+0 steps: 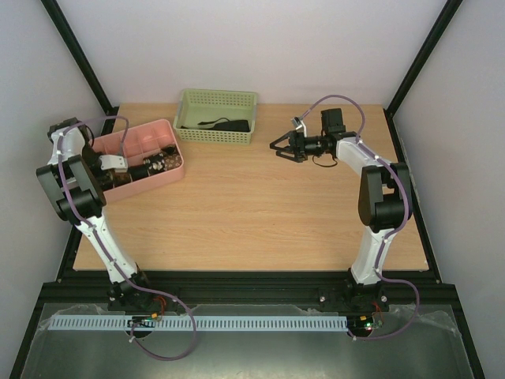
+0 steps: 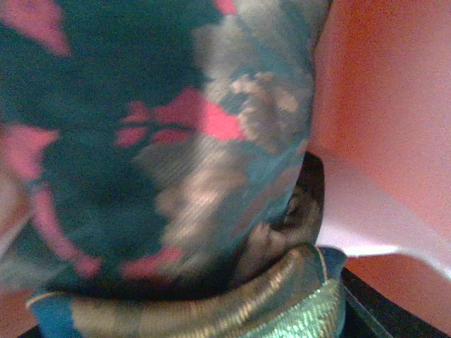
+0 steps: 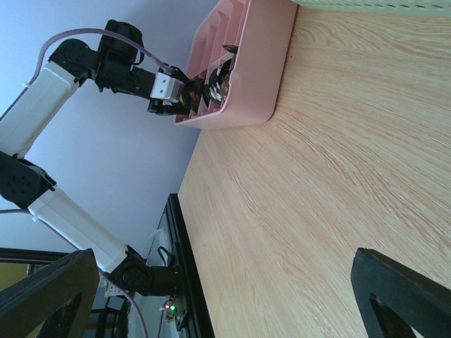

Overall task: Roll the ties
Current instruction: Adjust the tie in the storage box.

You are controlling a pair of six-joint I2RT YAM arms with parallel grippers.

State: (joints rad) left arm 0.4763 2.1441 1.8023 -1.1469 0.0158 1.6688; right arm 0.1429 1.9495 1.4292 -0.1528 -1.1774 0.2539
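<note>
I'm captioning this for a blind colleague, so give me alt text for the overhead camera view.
The left hand reaches into a pink tray holding patterned ties at the far left of the table. The right hand hovers open beside a green basket containing a dark tie.

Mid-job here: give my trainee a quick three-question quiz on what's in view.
1. True or false: the green basket holds a dark tie.
2. The left gripper reaches into: A) the green basket B) the pink tray C) neither.
3. Fill in: the right gripper hovers over the table with jaws ____.
Key: 1 true; 2 B; 3 open.
</note>
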